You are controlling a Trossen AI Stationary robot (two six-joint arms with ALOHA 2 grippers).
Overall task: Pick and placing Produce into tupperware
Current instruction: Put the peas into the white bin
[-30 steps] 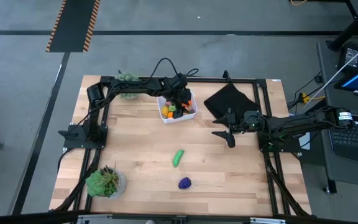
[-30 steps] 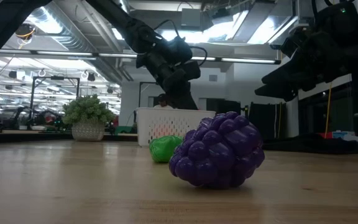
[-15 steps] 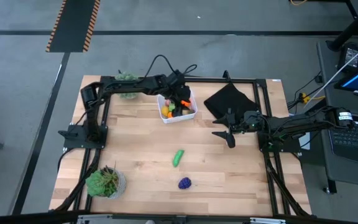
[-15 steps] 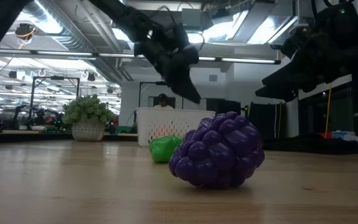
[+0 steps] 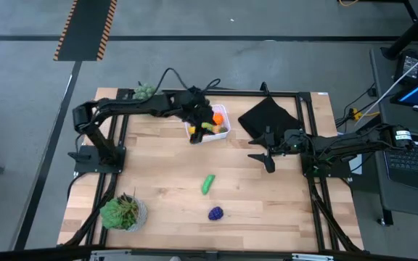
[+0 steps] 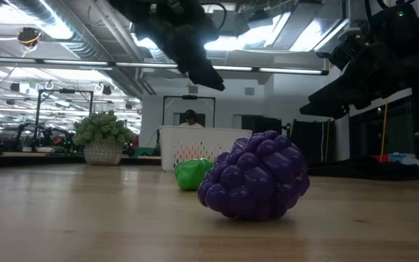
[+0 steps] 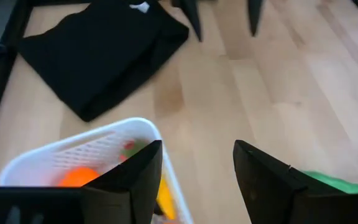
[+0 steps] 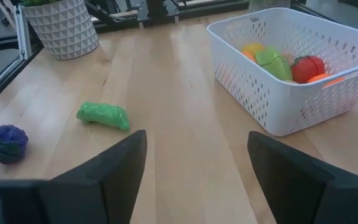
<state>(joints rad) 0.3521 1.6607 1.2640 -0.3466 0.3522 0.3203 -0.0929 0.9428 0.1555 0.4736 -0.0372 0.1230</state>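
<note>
Nearest the surface's front edge: purple grape cluster (image 5: 215, 213), then green vegetable (image 5: 207, 183), both loose on the bare wooden surface (image 5: 158, 181) and not yet packed, so 2 pieces left. Farther back, white tupperware (image 5: 220, 132) already holding several orange, yellow, green and red pieces. Left end effector (image 5: 194, 132) just above its near-left corner, fingers parted, nothing between them. Right end effector (image 5: 260, 158) waiting well apart, jaws wide, empty. Black cloth (image 5: 268, 116) beside the tub, 2 potted plants (image 5: 124, 212) at the left; nothing blocking either piece.

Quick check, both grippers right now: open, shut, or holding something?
Left gripper: open, empty, above the white tub.
Right gripper: open, empty, waiting beside the black cloth.
</note>
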